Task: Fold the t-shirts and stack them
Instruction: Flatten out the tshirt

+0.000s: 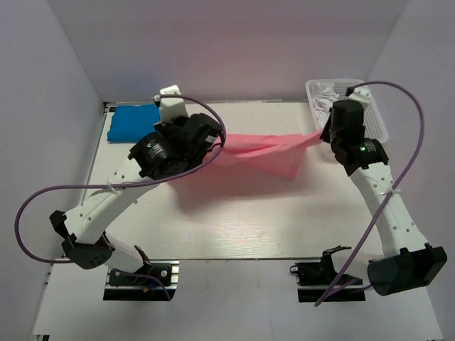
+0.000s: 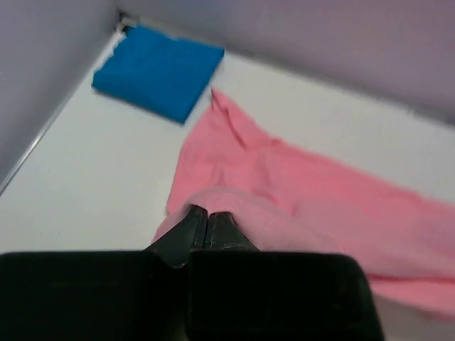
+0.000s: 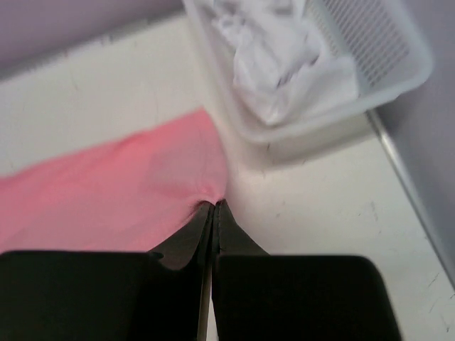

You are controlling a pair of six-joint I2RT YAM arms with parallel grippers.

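Pinching opposite edges of the pink cotton t-shirt [image 1: 263, 153] stretched mid-frame, the left fingers [image 2: 190, 226] and right fingers [image 3: 226, 231] could lose thin fabric if pulled wider.

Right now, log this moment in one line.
left jaws: shut on pink t-shirt | right jaws: same | blue t-shirt: folded, far left

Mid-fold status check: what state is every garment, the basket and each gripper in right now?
pink t-shirt, unfolded, stretched between both grippers.
blue t-shirt, folded, lying flat at the far left corner of the table.
basket, upright at the far right, holding white clothing, which is crumpled.
left gripper, shut on one end of the pink t-shirt.
right gripper, shut on the other end.
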